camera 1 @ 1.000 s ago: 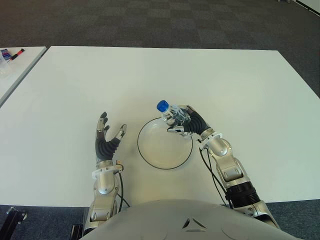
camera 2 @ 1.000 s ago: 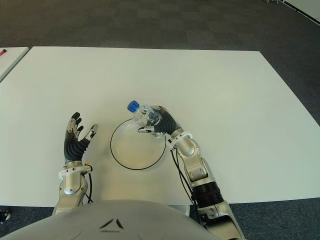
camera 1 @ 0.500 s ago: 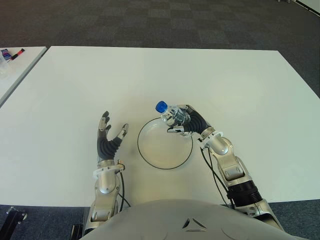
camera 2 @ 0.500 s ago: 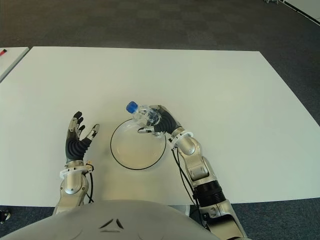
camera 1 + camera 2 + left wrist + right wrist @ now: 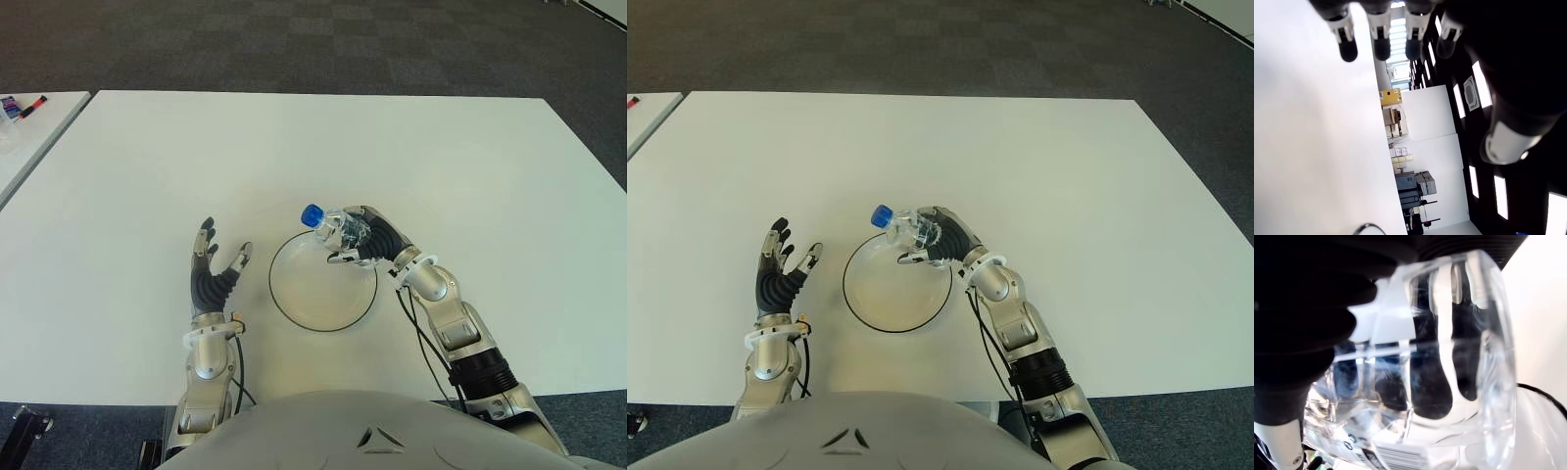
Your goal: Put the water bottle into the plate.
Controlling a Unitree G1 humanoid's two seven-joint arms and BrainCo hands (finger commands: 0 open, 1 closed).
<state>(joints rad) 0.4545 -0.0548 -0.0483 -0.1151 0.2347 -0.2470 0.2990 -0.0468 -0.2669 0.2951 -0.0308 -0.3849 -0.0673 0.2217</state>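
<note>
A clear water bottle (image 5: pixel 336 224) with a blue cap (image 5: pixel 312 214) is held by my right hand (image 5: pixel 367 240), fingers curled around its body. It hangs tilted, cap pointing left, over the far right rim of the plate. The plate (image 5: pixel 294 299) is a clear shallow dish with a dark rim, near the table's front centre. In the right wrist view the bottle (image 5: pixel 1449 382) fills the picture, with the fingers (image 5: pixel 1308 313) wrapped on it. My left hand (image 5: pixel 210 271) shows left of the plate, fingers spread and holding nothing.
The white table (image 5: pixel 441 166) stretches wide all around the plate. A second white table (image 5: pixel 39 127) stands at the far left with small items (image 5: pixel 22 104) on it. Dark carpet lies beyond.
My right hand has shifted the bottle slightly left and tilted it further, the cap now lower over the plate's rim. The left hand has barely moved.
</note>
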